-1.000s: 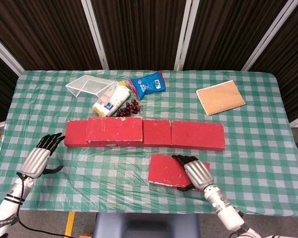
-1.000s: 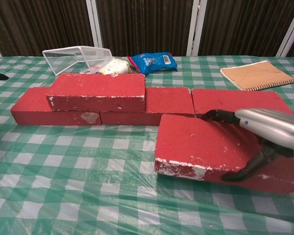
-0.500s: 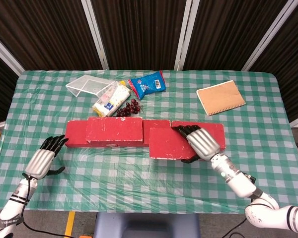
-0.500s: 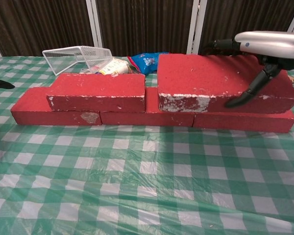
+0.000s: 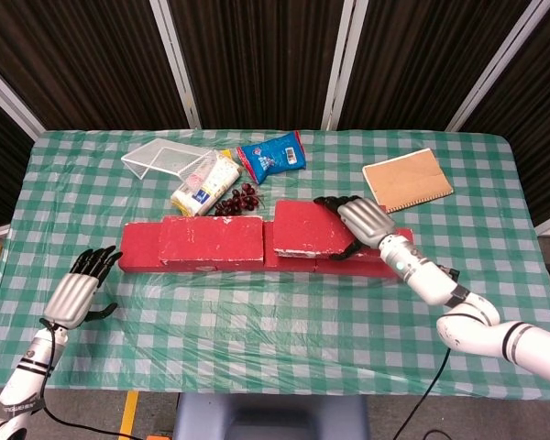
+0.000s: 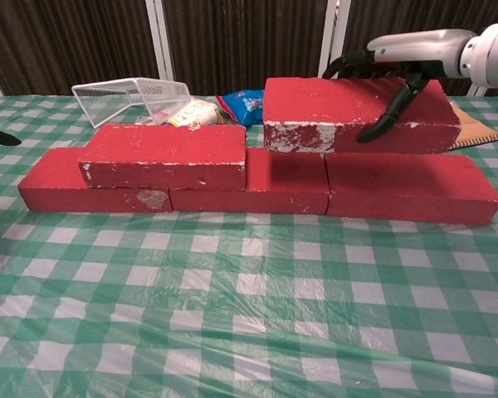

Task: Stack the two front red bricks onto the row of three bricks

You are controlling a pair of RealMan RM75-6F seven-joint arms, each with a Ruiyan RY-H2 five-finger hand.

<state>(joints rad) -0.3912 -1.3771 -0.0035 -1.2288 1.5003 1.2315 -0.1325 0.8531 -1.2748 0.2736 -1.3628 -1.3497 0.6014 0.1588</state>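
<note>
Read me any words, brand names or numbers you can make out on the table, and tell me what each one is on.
None can be read.
Blue snack bag: white printing, too blurred to read.
White and yellow package: dark print, too small to read.
Brown notebook: no text visible on its cover.
Red bricks, including the held brick: only white scuffs, no lettering.

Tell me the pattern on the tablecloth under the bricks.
The tablecloth is a green and white check, clearest in the chest view.
</note>
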